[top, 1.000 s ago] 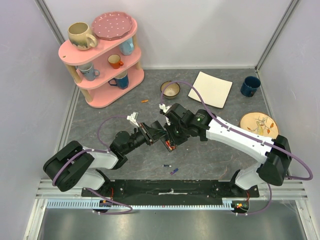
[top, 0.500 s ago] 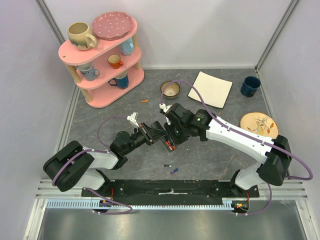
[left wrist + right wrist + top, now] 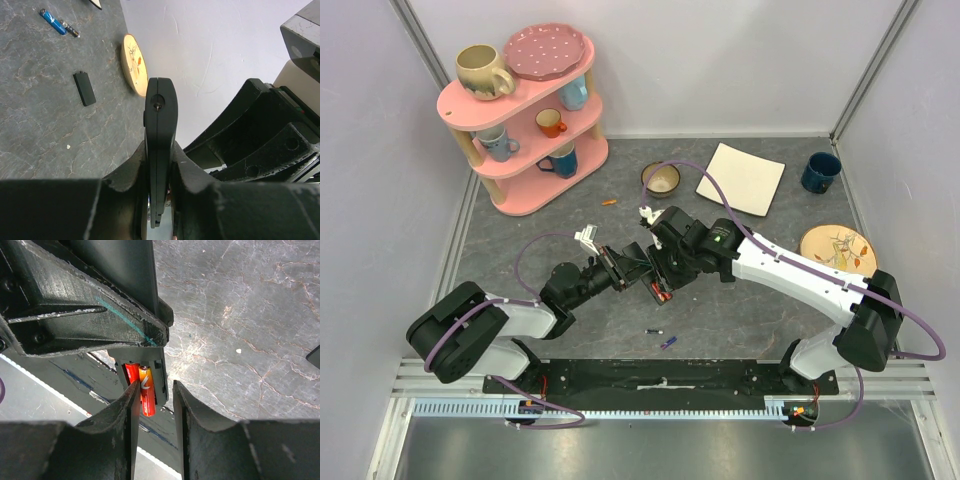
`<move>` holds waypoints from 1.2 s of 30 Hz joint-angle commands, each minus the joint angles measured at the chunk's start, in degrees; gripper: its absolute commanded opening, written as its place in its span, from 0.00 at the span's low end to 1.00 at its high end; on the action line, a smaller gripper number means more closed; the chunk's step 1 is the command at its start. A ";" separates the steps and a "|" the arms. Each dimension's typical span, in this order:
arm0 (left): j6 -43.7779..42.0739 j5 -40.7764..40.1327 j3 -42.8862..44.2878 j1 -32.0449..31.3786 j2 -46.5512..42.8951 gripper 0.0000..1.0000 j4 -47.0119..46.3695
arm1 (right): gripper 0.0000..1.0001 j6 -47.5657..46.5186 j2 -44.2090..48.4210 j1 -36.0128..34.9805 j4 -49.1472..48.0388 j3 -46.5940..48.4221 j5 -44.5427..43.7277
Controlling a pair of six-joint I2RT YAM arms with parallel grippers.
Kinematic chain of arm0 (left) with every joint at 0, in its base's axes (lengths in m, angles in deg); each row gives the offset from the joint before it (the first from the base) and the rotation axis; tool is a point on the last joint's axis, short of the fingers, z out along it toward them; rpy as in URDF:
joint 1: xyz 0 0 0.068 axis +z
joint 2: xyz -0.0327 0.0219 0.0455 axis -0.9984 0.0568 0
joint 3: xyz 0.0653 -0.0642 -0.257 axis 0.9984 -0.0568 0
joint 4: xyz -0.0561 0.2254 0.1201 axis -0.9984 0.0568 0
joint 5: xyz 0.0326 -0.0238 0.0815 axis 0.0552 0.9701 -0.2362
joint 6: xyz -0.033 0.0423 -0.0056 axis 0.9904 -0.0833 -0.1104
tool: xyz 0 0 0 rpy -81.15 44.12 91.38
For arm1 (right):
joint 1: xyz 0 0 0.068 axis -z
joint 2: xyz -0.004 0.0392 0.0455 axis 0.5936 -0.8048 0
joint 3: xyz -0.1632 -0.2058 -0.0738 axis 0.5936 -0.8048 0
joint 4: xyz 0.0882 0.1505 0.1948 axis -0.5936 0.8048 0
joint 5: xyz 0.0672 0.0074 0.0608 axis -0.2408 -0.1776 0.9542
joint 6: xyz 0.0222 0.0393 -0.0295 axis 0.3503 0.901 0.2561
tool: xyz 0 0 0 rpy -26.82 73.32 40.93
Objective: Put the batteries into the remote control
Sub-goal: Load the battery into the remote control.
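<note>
Change: right gripper's fingers opened over the last second; both arms locked together mid-table as before, at most a slight settling of the right wrist against the remote.
Surface: grey stone-patterned tabletop (image 3: 500,250), carrying the loose parts.
Left gripper (image 3: 160,170): clamped on the slim flat black plastic remote control (image 3: 160,115), held on edge and clear of the table.
Right gripper (image 3: 156,390): fingers apart, straddling the open battery bay at the remote's end; not pinching anything.
Cover: small flat black rectangular lid (image 3: 84,88), lying on the table well apart from the remote.
In the bay: thin red battery (image 3: 131,372) lying deeper; thin orange battery (image 3: 146,396) just beside it, touching one finger, its end past the bay's rim and probably not fully seated.
Spares: short blue battery (image 3: 52,21) on the table near a darker one.
Risk: an off-axis push likely to tip the orange battery out of the bay, or to twist the remote in the left jaws, gripped only across its thin faces.
Unknown: polarity, too small to tell.
</note>
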 commanded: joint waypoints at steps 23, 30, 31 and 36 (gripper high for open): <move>4.03 4.08 0.34 -1.57 1.26 0.02 -17.91 | 0.47 1.08 5.43 0.65 -0.98 7.17 0.24; 4.55 3.91 0.52 -1.66 0.83 0.02 -18.00 | 0.47 -0.24 10.25 0.73 -1.23 6.30 -9.23; 4.64 3.99 0.52 -1.66 0.83 0.02 -18.17 | 0.48 -0.24 13.13 0.73 -2.37 4.21 -14.30; 6.40 6.53 1.22 -1.57 1.44 0.02 -18.96 | 0.61 -0.79 26.94 1.69 -22.74 -15.53 -15.25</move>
